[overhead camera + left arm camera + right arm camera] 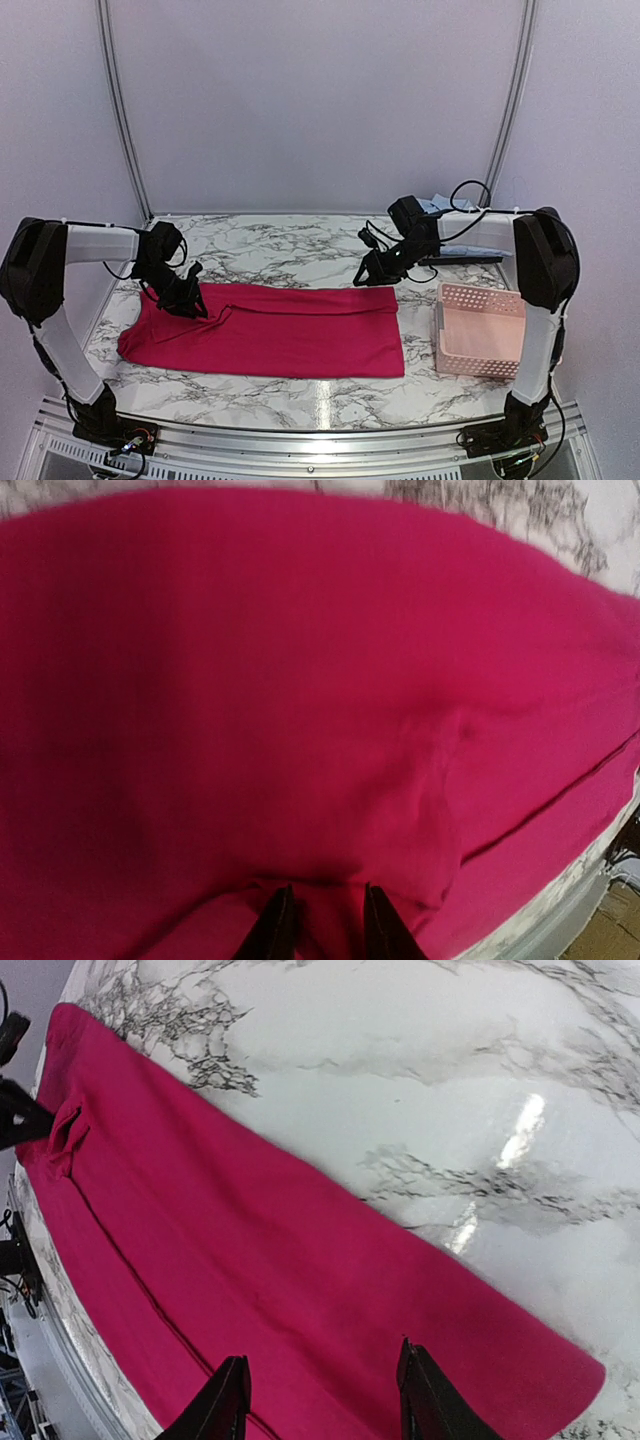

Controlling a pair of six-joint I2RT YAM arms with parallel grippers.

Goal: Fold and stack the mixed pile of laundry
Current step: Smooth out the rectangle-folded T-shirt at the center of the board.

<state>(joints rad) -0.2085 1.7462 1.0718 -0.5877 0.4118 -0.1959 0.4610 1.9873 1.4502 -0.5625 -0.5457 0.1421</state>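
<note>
Logging the red garment (290,335) spread long and flat on the counter (280,250), we see the left claw (325,932) nearly closed over a loose fold inside its left part and the right claw (325,1400) half open, empty, above the other end; we judge folding barely begun, stacking undone.

Left fingers (275,930) are pinched nearly together, while right fingers (225,1405) stand half open.
</note>
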